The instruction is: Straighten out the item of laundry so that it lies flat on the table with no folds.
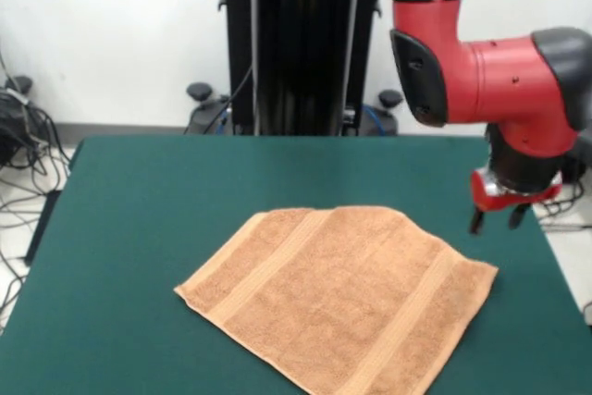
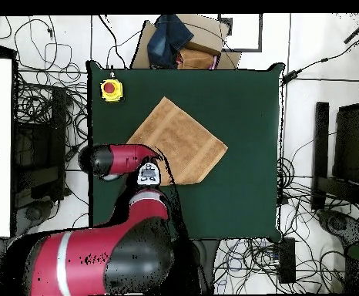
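My gripper (image 1: 495, 220) hangs spread and empty, right of the towel (image 1: 338, 298). Soft, light terry: pinch the right-hand corner.

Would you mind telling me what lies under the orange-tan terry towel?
The orange-tan terry towel lies flat on the dark green felt table. No bulge shows, yet the cloth covers whatever is beneath. The red and black arm's gripper hangs beside the towel, apart from it.

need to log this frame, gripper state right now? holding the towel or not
gripper: open and empty, hanging above the table beside the towel, not touching it.
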You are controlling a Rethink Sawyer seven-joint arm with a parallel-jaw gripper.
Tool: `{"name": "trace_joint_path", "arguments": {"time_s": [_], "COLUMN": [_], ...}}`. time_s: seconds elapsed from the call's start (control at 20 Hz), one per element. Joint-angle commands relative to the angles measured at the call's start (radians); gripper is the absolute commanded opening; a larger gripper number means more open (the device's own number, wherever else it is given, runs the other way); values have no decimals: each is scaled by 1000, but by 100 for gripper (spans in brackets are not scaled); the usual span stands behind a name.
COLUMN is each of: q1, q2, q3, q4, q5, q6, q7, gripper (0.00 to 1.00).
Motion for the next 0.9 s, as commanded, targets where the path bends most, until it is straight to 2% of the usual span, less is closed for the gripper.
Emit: {"name": "trace_joint_path", "arguments": {"time_s": [0.05, 0.2, 0.45, 0.6, 0.8, 0.9], "q1": [298, 296, 267, 249, 190, 186], "q2": [191, 221, 186, 200, 121, 110], "q3": [-359, -363, -351, -354, -277, -279], "q4": [-225, -261, -223, -239, -151, -150], "q5": [4, 27, 27, 23, 10, 6], "q6": [139, 140, 121, 114, 77, 90], "q7": [456, 448, 394, 378, 293, 289], "gripper": [100, 100, 100, 100, 100, 100]}}
